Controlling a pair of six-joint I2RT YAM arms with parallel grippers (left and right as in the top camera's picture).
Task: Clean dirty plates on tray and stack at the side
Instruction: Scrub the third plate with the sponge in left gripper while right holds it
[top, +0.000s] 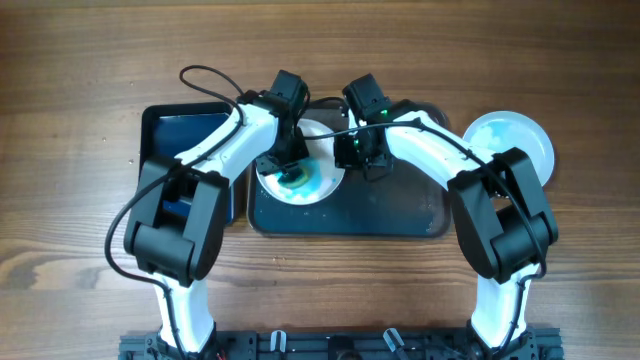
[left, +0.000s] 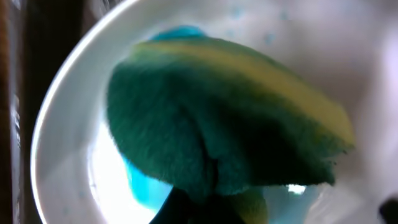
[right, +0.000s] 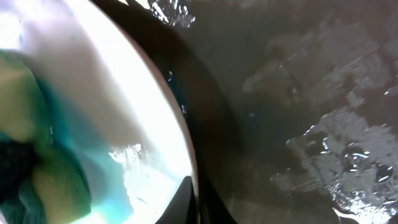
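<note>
We see left end effector (top: 293, 176) pinching sponge (left: 217, 124), pressed on smeared plate (top: 318, 132) at tray (top: 400, 215) left end, scrubbing; right end effector (top: 353, 160) clamps plate rim, we judge to steady it.

Warm brown wood-grain table (top: 80, 60)

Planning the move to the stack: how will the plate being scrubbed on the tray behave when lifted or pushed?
Probably slippery: the plate is glossy, with wet blue smears around the sponge. Likely stiff, its rim evenly round, so an edge pinch should lift it whole. It may skate if pushed, since the tray looks wet.
</note>
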